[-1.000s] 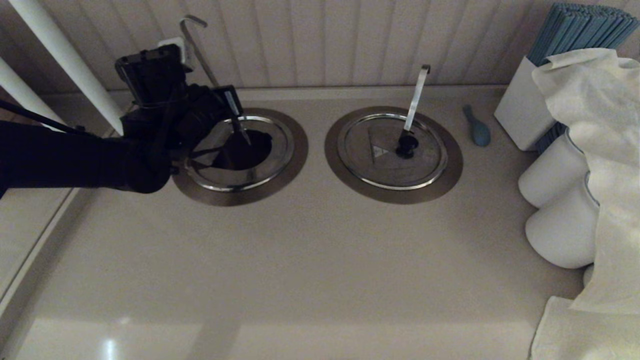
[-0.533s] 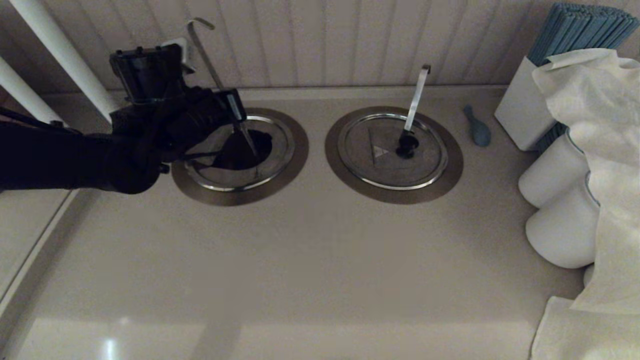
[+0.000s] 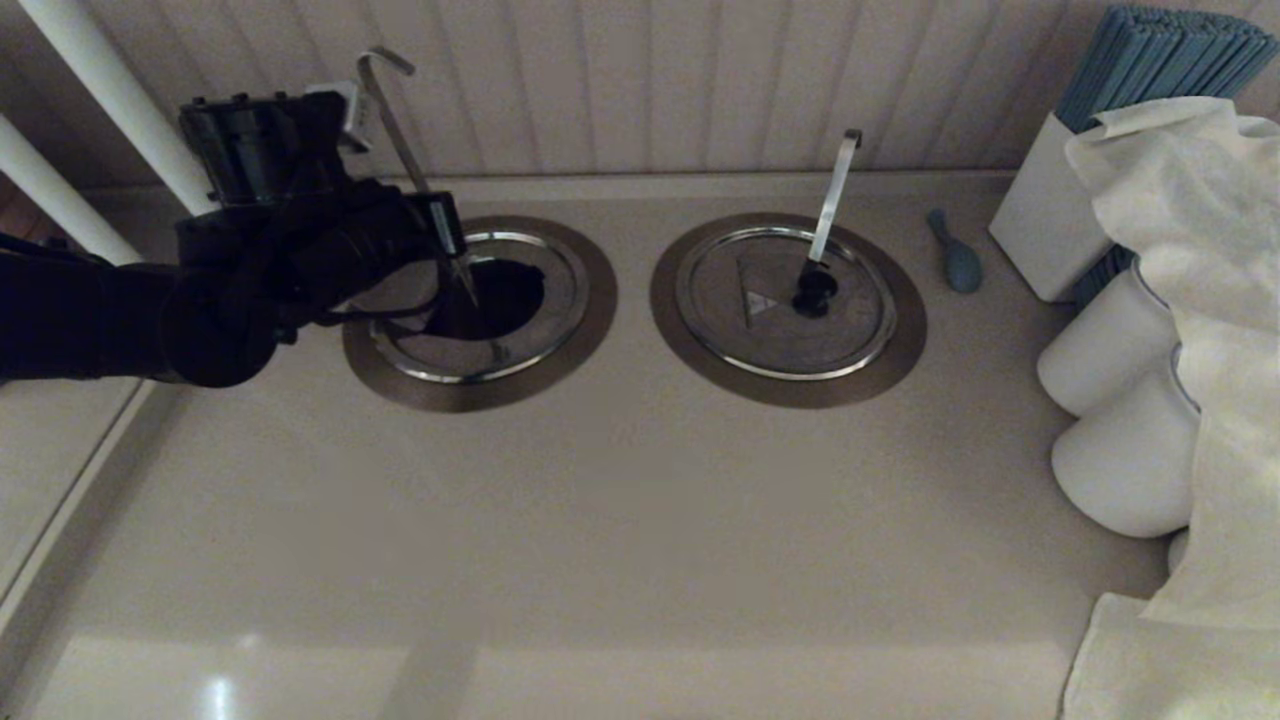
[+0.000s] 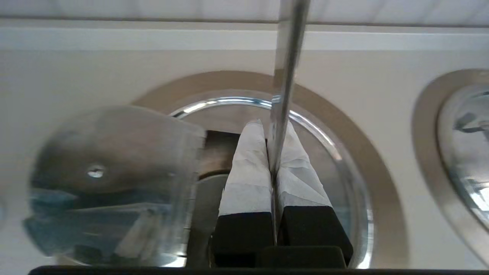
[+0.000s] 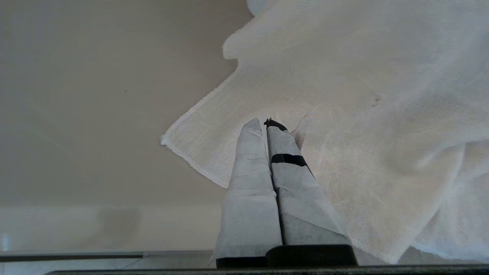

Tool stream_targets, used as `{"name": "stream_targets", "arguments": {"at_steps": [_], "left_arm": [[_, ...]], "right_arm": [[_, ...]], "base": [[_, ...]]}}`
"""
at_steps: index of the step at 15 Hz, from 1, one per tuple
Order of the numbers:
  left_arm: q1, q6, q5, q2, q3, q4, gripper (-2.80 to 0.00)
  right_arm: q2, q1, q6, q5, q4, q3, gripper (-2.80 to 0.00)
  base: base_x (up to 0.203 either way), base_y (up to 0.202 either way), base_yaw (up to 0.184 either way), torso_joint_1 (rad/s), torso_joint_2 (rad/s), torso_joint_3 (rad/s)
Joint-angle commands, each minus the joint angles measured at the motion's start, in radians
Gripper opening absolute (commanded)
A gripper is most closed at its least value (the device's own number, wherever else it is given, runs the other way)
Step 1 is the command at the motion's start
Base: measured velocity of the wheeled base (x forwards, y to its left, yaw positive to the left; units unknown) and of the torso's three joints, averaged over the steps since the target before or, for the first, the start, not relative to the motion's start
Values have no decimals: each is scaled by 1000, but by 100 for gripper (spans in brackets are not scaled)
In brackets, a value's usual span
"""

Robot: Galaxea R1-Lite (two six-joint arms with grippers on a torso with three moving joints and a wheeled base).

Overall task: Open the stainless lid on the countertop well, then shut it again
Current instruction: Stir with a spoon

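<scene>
The countertop well at the left shows a dark hole inside its brushed-steel flange. Part of the stainless lid still lies flat in the ring. In the left wrist view a shiny, blurred round steel piece with a small rivet stands raised beside the fingers; it looks like the lid's flap. My left gripper hangs over the well's left half, shut on the thin hooked rod. The lid's knob is hidden. My right gripper is shut and empty over a white cloth.
The twin lid with black knob and flat strip handle lies closed to the right. A blue spoon, a white box, white rolls and draped cloth crowd the right side. White pipes stand behind my left arm.
My left arm has drawn back to the left with the rod still in its grip. The rod's lower end has shifted left inside the dark opening.
</scene>
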Motion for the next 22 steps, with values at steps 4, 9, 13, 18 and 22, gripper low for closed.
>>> {"name": "stream_targets", "arguments": {"at_steps": [4,9,13,18,22], "left_arm": [[23,49,7,13,-2,-3,-280],[22,95,104,101,-59,-48,-280],[-5,45,106,130,-81,-123,-280],[-47,-17,107,142,-107,-126,-280],[-56,-39,105,119,-101,-112,-280]], "right_arm": [[0,0,-1,0,0,0,-280],[0,0,-1,0,0,0,-280],[0,0,-1,0,0,0,-280],[0,0,-1,0,0,0,-280],[1,0,-1,0,0,0,-280]], "base": [[0,0,0,0,0,0],[0,0,0,0,0,0],[0,0,0,0,0,0],[0,0,0,0,0,0],[0,0,0,0,0,0]]}}
